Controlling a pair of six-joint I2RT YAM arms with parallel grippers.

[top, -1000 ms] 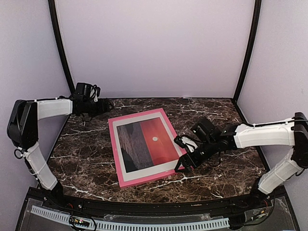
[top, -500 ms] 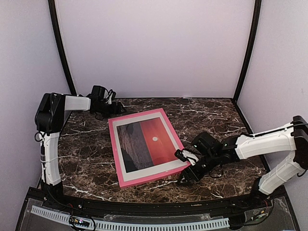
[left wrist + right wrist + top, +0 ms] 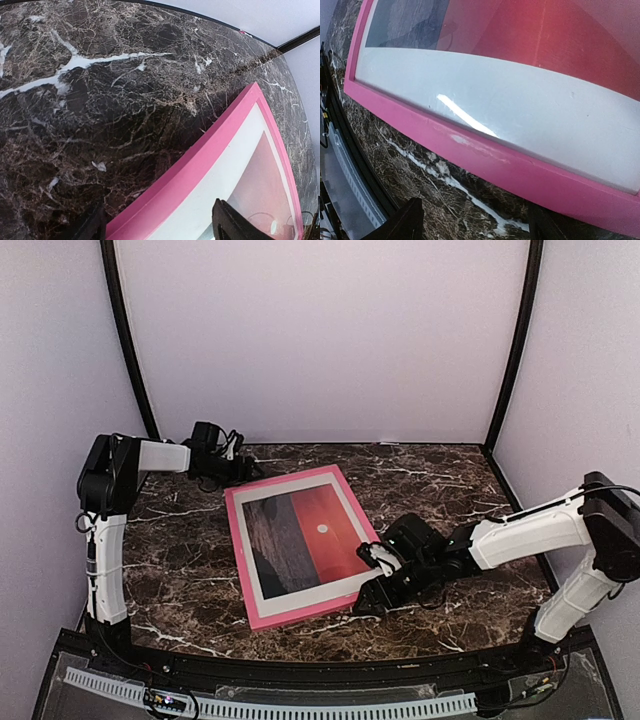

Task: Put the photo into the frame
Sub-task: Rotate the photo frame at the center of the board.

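We've got the photo [image 3: 305, 540] in the pink frame [image 3: 300, 611] on the bench [image 3: 180, 570]
Both released: left hand [image 3: 243, 472] at its far corner, right hand [image 3: 369, 581] at its near corner.

A dark marble desk [image 3: 180, 570] veined in white lies under the left gripper [image 3: 243, 472] and the right gripper [image 3: 372, 580]. Beyond them stand pale lilac walls [image 3: 320, 340] and black corner posts [image 3: 125, 340]. In front of them runs a white perforated strip [image 3: 300, 708].
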